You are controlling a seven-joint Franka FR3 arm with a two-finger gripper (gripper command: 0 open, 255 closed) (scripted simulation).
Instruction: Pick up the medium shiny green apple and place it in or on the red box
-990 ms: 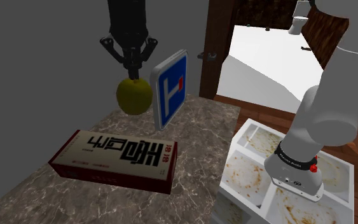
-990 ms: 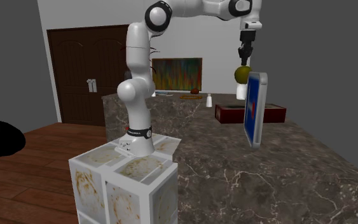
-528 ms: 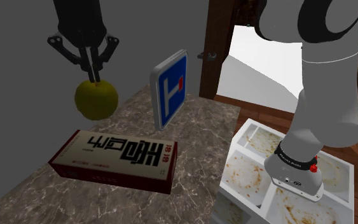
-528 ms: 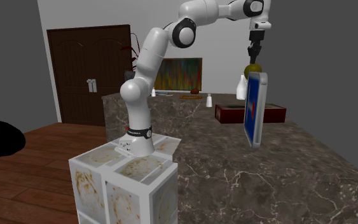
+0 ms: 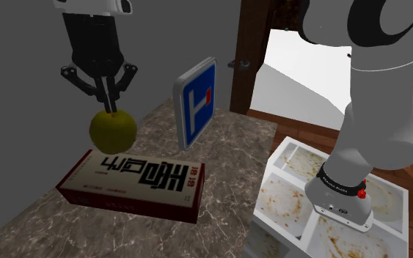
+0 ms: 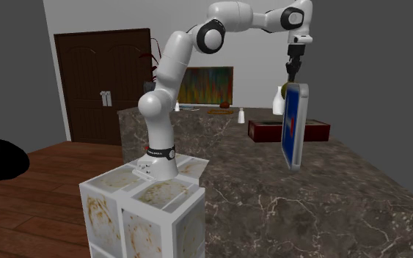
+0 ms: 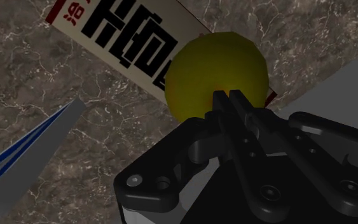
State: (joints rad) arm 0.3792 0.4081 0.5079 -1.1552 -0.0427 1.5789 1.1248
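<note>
I am in the carry step: the apple (image 5: 114,130) is off the counter (image 5: 230,165) and hangs from the gripper (image 5: 109,108) in the upper left of the shoulder view. The fingers are drawn nearly together and pinch the very top of the fruit, which looks yellow-green and glossy. It is a thin hold on a round thing, so I judge it could slip if I jerk the arm.

The box (image 5: 135,183) lies flat at the lower left of that view, with dark red sides and a white top printed with black characters. The apple's underside sits just over the box's far left end; whether there is a gap between them I cannot tell from here. In the wrist view the apple (image 7: 215,73) covers one end of the box (image 7: 133,44) and reaches past its edge over bare counter, so it is not centred yet.

The blue sign (image 5: 196,102) stands upright at centre frame, near the box's far right corner and apart from the gripper.

Next, as I judge it, I need a short move toward the middle of the white top and a slow descent until the apple rests on it. Only then do I spread the fingers, gently, since it may roll on the flat lid.
</note>
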